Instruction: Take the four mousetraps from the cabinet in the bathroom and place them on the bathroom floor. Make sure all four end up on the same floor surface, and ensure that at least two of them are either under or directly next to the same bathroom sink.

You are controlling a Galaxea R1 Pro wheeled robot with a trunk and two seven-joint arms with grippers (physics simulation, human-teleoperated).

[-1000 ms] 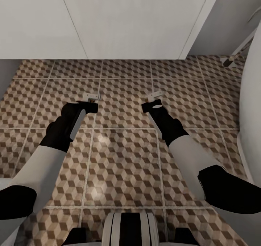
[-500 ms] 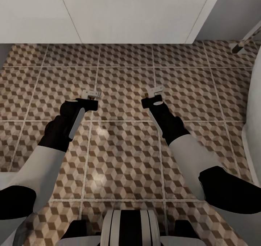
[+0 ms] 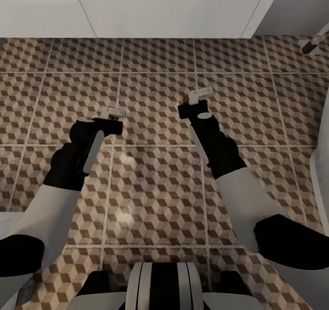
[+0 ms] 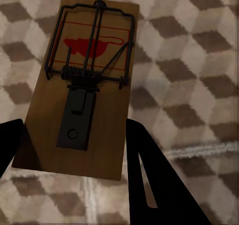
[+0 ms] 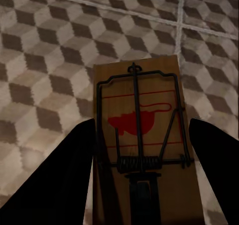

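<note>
Holding one mousetrap between its dark fingers: left gripper, closed on the board's long edges, above the bathroom floor. Right gripper: likewise clamped on a second mousetrap, wire and red mark facing up. Both are carried in the air over the cube-pattern tiles, near a white unit (whether this is the sink vanity cannot be told). To set them down well: lower each flat and level, release only on contact, and keep both close to that unit's base.
</note>
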